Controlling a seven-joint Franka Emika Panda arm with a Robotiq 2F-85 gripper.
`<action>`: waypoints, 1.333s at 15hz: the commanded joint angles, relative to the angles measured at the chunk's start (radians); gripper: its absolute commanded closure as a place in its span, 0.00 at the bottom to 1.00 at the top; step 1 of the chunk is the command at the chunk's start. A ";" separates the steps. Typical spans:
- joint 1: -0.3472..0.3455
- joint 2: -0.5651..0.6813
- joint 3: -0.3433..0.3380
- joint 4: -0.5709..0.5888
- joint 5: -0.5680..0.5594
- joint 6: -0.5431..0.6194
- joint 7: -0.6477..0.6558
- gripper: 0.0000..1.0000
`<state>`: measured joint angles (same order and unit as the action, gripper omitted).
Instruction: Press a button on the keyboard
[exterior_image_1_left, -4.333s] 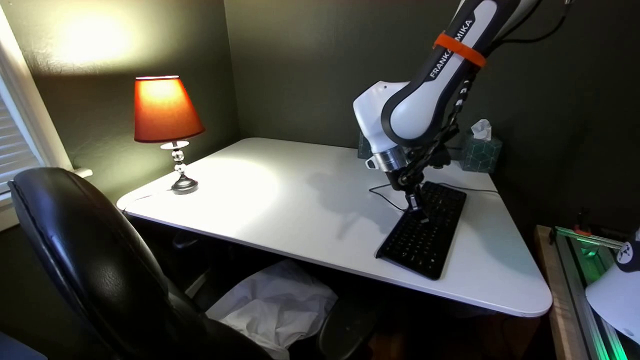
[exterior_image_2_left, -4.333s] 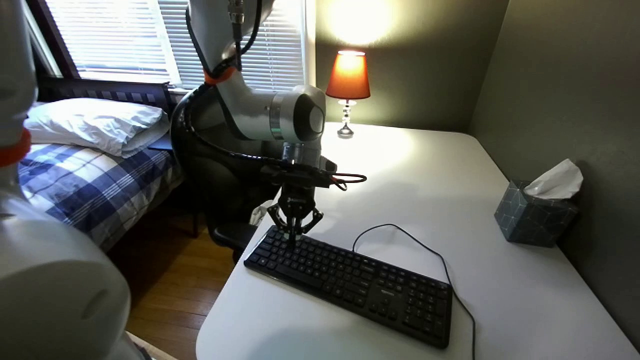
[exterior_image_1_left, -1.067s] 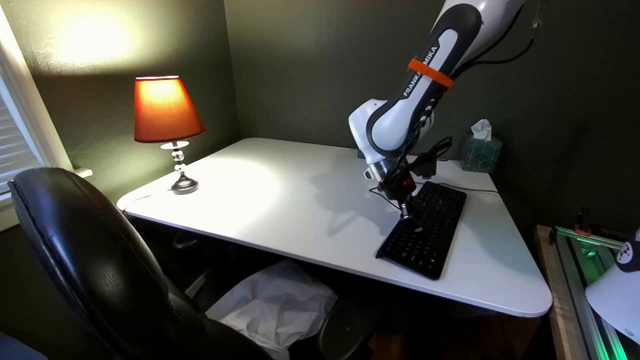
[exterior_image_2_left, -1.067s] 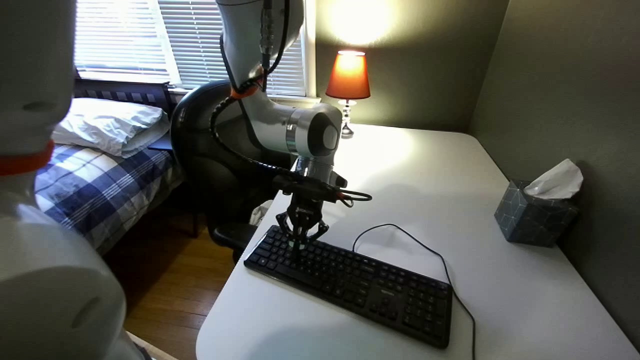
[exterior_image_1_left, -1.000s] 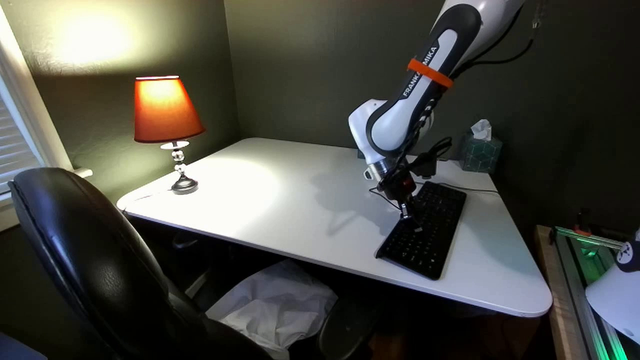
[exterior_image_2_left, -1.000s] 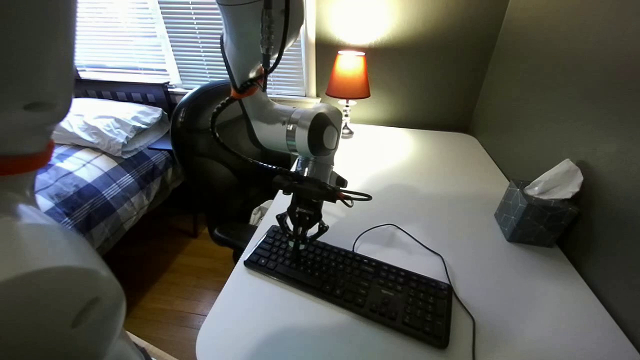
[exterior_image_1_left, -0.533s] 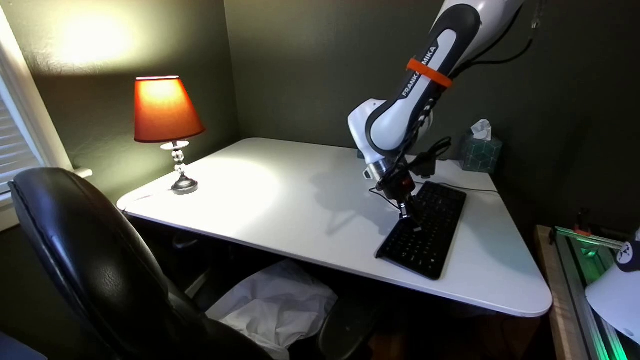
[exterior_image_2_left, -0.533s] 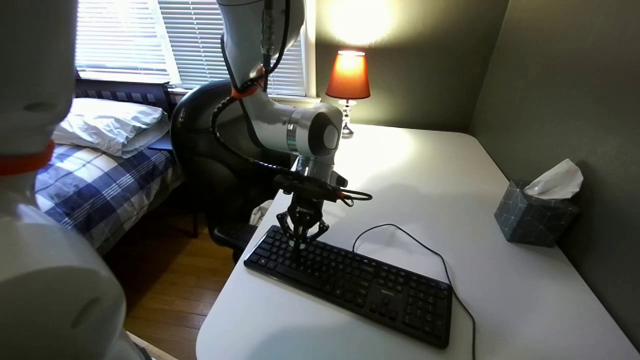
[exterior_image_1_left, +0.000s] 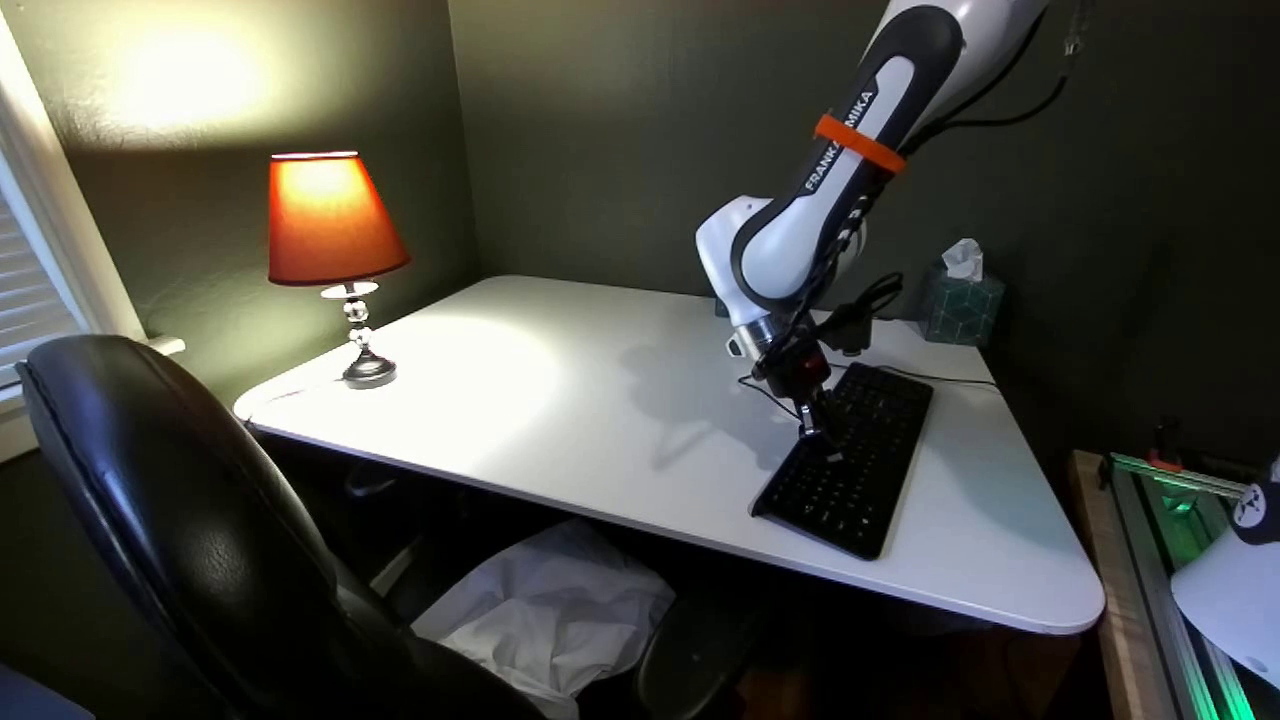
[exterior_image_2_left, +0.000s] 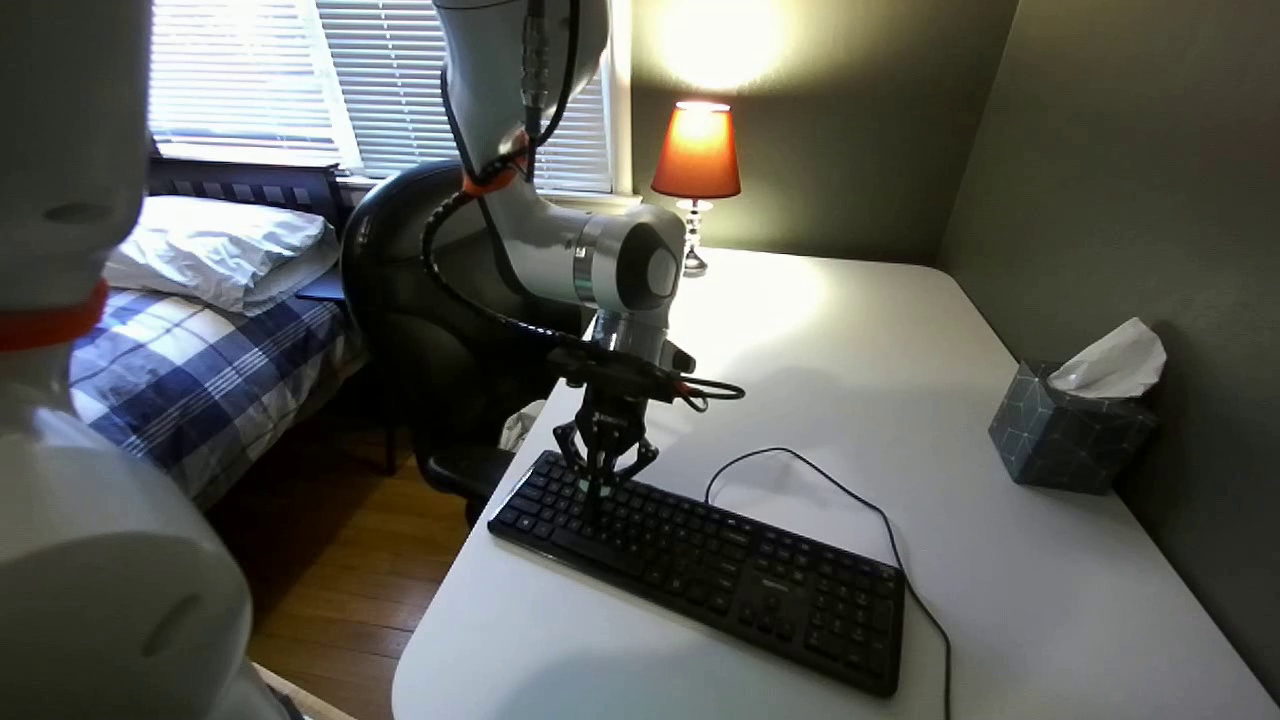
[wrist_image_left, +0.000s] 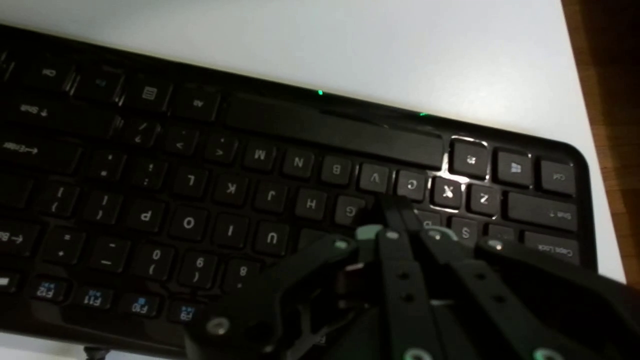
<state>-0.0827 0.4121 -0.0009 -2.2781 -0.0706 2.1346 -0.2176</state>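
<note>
The black keyboard lies flat on the white desk in both exterior views, its long side slanting near the desk's edge. In the wrist view the keyboard appears upside down, with readable letters. My gripper points down over its letter keys, toward the end with Ctrl and Caps Lock. In the wrist view the gripper is shut, its two fingertips together and holding nothing. The tips are at the spot between the G and D keys, just below V and C, and cover the key there. Whether a key is pressed down I cannot tell.
A thin black cable curves over the desk behind the keyboard. A tissue box stands by the wall. An orange lamp stands at the desk's far end. A black chair is beside the desk.
Since about four seconds ago the arm has come lower and the gripper has shifted slightly across the keyboard, its tips lower on the keys. In the last second almost nothing has moved.
</note>
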 joint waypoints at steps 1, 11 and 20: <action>0.001 -0.031 -0.002 -0.029 0.008 0.001 -0.005 1.00; 0.000 -0.093 -0.005 -0.065 0.014 0.005 0.002 0.49; 0.003 -0.166 -0.015 -0.110 0.014 0.011 0.018 0.00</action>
<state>-0.0827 0.2955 -0.0095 -2.3420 -0.0705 2.1346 -0.2098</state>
